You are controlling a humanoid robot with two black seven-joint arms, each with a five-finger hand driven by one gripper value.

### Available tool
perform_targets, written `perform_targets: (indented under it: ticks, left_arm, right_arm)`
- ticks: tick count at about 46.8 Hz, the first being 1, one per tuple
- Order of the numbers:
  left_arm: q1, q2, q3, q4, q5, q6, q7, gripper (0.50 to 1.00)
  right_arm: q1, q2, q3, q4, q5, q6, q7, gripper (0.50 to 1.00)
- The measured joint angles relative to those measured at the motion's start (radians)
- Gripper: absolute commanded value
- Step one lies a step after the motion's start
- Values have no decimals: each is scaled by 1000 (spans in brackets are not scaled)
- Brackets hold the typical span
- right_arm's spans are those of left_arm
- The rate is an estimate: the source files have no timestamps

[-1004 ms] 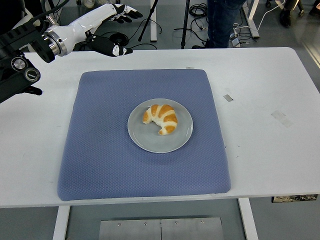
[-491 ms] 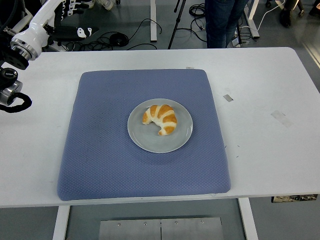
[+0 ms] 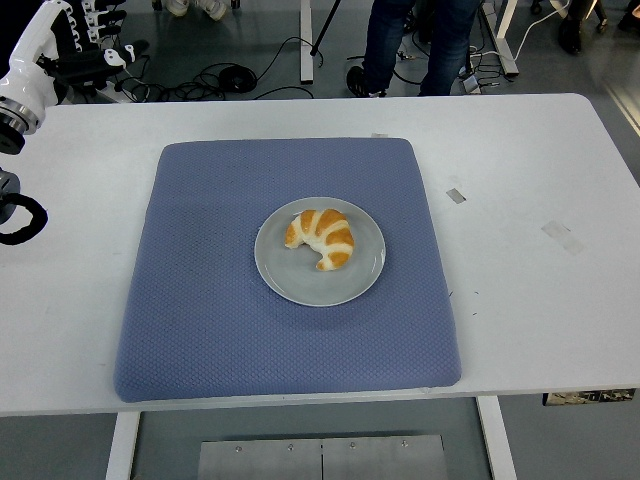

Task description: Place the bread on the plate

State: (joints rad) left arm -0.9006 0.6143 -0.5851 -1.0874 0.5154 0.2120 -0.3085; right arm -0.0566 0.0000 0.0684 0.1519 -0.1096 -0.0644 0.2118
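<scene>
The bread, a golden croissant (image 3: 322, 238), lies on the round grey plate (image 3: 288, 278) in the middle of the blue mat (image 3: 200, 300). My left arm is raised at the far top left corner, beyond the table's back edge. Its hand (image 3: 102, 40) is far from the plate, with the fingers relaxed and holding nothing. My right arm is out of view.
The white table (image 3: 530, 300) extends around the mat, with small pieces of tape (image 3: 456, 196) on its right side. A person's legs (image 3: 405, 40) stand behind the table's far edge. Cables and stand legs lie on the floor beyond.
My left arm has pulled back from above the table's far left corner up and out to the top left edge. The person behind the table has shifted left. The croissant and plate have not moved.
</scene>
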Motion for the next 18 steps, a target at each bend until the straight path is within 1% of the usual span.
perform_targets:
  ticks: [9,18]
  left_arm:
    - [41,-4,-2,5,-17,0,0,822]
    - [45,-2,-2,8,-18,0,0,824]
  right_arm:
    - [3,0,-1,0,0,0,0,1000]
    - [6,0,1,-1,0,-3,0,1000]
